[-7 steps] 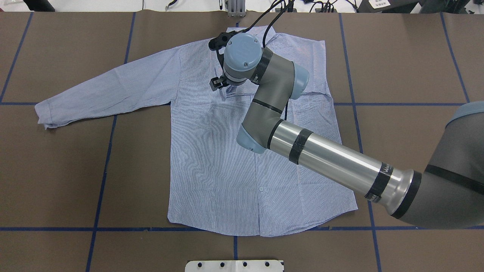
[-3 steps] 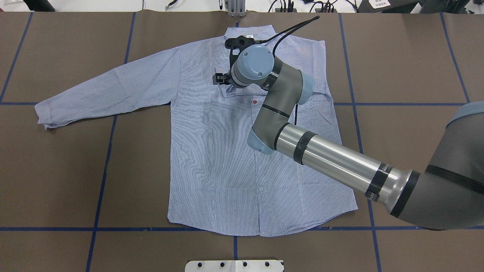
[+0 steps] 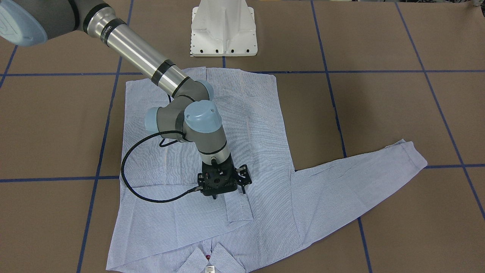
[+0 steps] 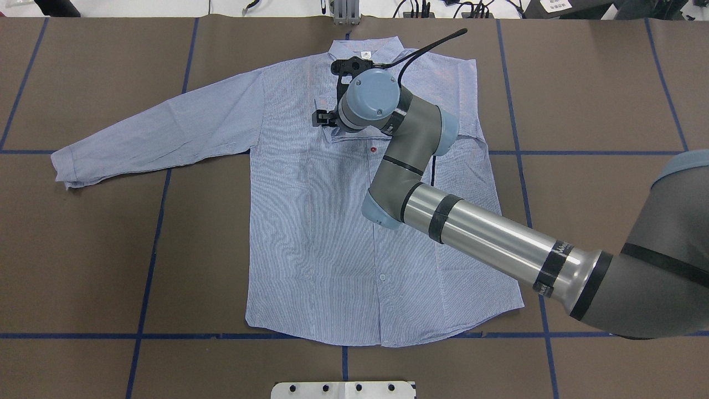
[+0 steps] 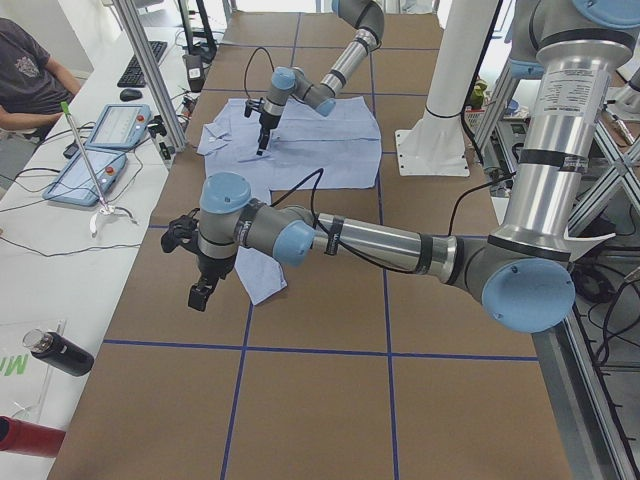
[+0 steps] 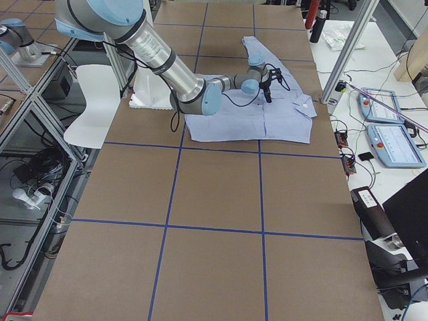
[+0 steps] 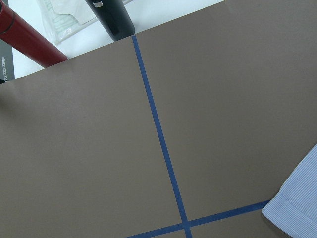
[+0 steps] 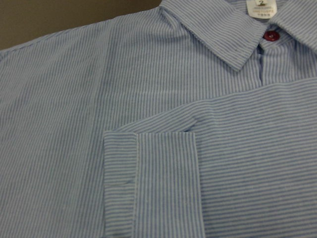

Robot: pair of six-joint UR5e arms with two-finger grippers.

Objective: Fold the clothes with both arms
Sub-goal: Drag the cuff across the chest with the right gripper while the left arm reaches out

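The striped shirt [image 4: 310,238] lies flat and front up in the middle of the surface [image 4: 581,83]. Seen from the robot's side, its collar [image 8: 208,29] is at 12 o'clock and its hem [image 4: 382,339] at 6 o'clock. One sleeve [image 3: 178,216] is already laid across the chest from the 3 o'clock side. Its cuff [image 8: 153,183] rests flat just below the collar, near the button line. The other sleeve [image 4: 160,130] runs out at full length toward 9 o'clock, and its far cuff [image 4: 63,169] lies on bare surface.

The right tool [image 3: 214,195] points down at a slant, close over the folded cuff. The right wrist view shows that cuff lying free with no fingers in frame, and this tool is wide open. The left tool [image 5: 200,295] hangs above the surface just beside the far cuff. It shows only in the side view, so its state cannot be told.

I judge the job to be at an early stage, with one fold of several made. The outstretched sleeve has yet to come across the chest, and the body has not been folded, either at the sides or from hem to collar
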